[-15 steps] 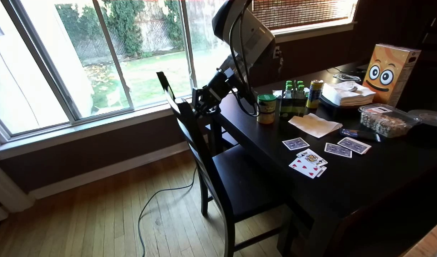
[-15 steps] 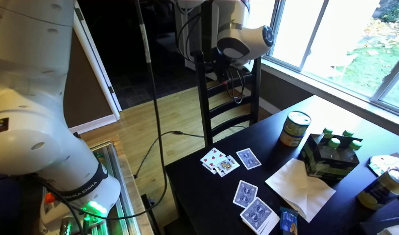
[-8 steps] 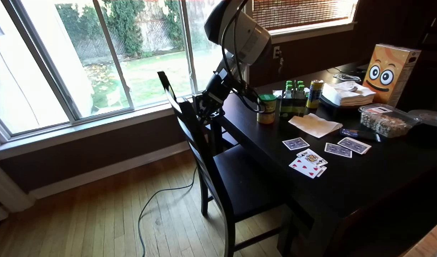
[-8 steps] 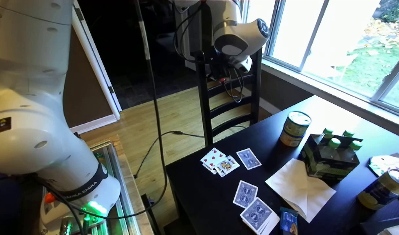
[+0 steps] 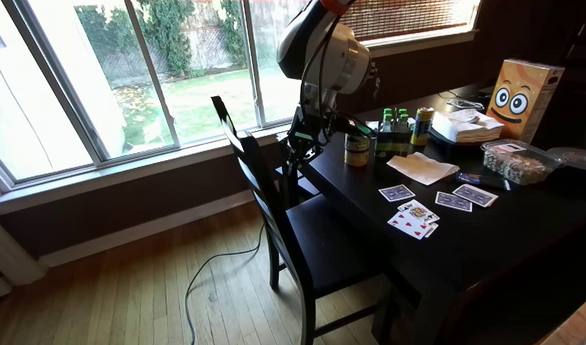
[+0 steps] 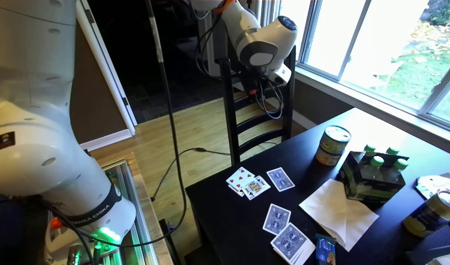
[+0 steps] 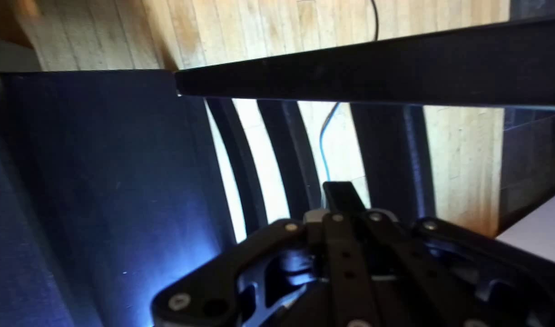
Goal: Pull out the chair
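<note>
The black wooden chair has a tall back with curved slats across it, and it stands at the dark table's edge with its seat partly under the tabletop. In an exterior view the chair's back post rises behind the table. My gripper points down on the seat side of the backrest, slightly apart from it. The wrist view looks down on the flat seat, a back post and the slats. There my gripper is shut, its fingers together with no object between them. An exterior view hides the fingertips behind the wrist.
On the table are playing cards, a can, a bottle carrier, a napkin and a cereal box. A cable runs along the wooden floor. The window sill lies beyond the chair.
My gripper has swung from slanting at the backrest to pointing nearly straight down, and has drawn away from the slats toward the table. The chair looks unmoved.
</note>
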